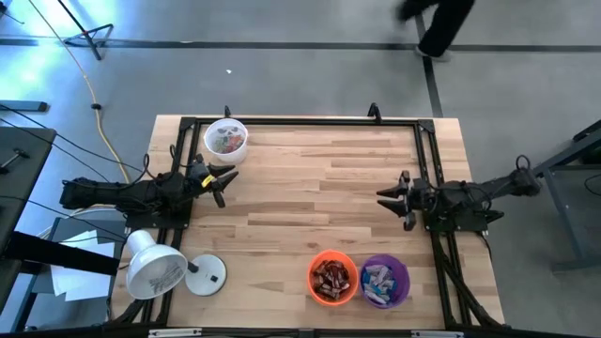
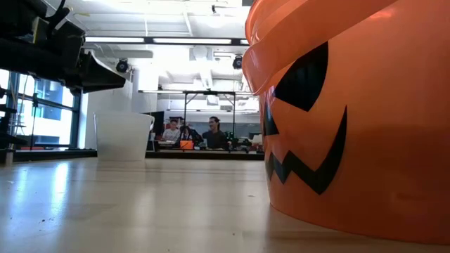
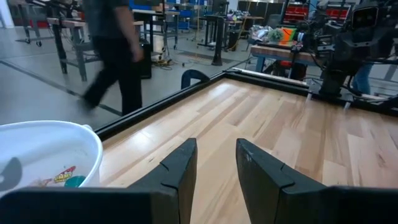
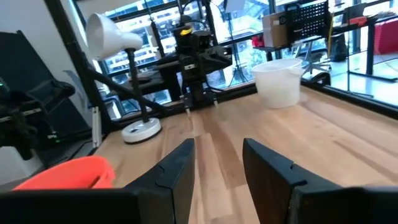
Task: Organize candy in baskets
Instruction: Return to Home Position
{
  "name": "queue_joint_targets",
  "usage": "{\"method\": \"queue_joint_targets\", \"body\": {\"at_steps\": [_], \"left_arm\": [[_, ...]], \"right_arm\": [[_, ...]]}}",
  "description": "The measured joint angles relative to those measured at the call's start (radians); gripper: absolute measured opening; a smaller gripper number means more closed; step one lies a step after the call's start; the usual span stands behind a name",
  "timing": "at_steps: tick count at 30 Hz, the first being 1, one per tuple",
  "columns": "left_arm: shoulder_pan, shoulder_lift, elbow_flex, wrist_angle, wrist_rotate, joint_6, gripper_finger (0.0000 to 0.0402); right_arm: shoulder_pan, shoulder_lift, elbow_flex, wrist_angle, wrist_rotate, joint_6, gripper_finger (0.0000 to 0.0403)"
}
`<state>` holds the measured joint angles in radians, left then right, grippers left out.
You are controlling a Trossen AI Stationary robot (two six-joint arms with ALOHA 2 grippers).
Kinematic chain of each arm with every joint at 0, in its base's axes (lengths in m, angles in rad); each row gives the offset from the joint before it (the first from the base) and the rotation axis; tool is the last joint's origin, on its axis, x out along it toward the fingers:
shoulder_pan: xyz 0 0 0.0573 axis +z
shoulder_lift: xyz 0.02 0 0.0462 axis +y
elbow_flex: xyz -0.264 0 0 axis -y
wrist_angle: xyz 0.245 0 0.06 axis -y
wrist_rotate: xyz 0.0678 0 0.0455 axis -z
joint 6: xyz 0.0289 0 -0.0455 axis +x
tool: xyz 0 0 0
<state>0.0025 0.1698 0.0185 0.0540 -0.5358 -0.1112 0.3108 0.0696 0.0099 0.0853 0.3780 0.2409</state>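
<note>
Candy (image 1: 331, 278) lies in all three baskets: the white basket (image 1: 242, 146) at your table's (image 1: 310, 188) far left corner, the orange basket (image 1: 311, 278) and purple basket (image 1: 406, 282) side by side at the near edge. Your left gripper (image 1: 228, 186) sits beside the white basket and your right gripper (image 1: 381, 199) at the right edge, both jaws released.

**Both arms folded, fingers apart**

The left arm (image 1: 122, 192) is folded back on its own side. The left gripper (image 1: 223, 178) points inward toward the opposite arm, its fingers (image 3: 180, 168) spread with a clear gap between them. The right arm (image 1: 484, 192) mirrors it — the right gripper (image 1: 387, 199) faces back across, well apart from the left one, its fingers (image 4: 177, 165) likewise parted.
</note>
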Motion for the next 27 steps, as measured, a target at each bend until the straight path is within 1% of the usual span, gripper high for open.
{"method": "queue_joint_targets", "body": {"at_steps": [7, 11, 15, 18, 20, 23, 27], "left_arm": [[0.0, 0.0, 0.0, 0.0, 0.0, -0.001, 0.0099], [0.0, 0.0, 0.0, 0.0, 0.0, -0.032, 0.0099], [0.0, 0.0, 0.0, 0.0, 0.0, -0.035, 0.0099], [0.0, 0.0, 0.0, 0.0, 0.0, -0.035, 0.0099], [0.0, 0.0, 0.0, 0.0, 0.0, -0.035, 0.0099], [0.0, 0.0, 0.0, 0.0, 0.0, -0.035, 0.0099], [0.0, 0.0, 0.0, 0.0, 0.0, -0.035, 0.0099]], "right_arm": [[-0.22, 0.0, 0.0, -0.013, -0.189, 0.0, 0.0128], [-0.346, 0.001, 0.0, -0.06, -0.309, 0.015, 0.0128], [-0.461, 0.003, 0.0, -0.067, -0.391, 0.047, 0.0128], [-0.521, 0.003, 0.0, -0.065, -0.443, 0.076, 0.0128], [-0.543, 0.003, 0.0, -0.061, -0.465, 0.094, 0.0128], [-0.554, 0.003, 0.0, -0.06, -0.467, 0.099, 0.0128], [-0.555, 0.004, -0.001, -0.063, -0.438, 0.099, 0.0128]]}}
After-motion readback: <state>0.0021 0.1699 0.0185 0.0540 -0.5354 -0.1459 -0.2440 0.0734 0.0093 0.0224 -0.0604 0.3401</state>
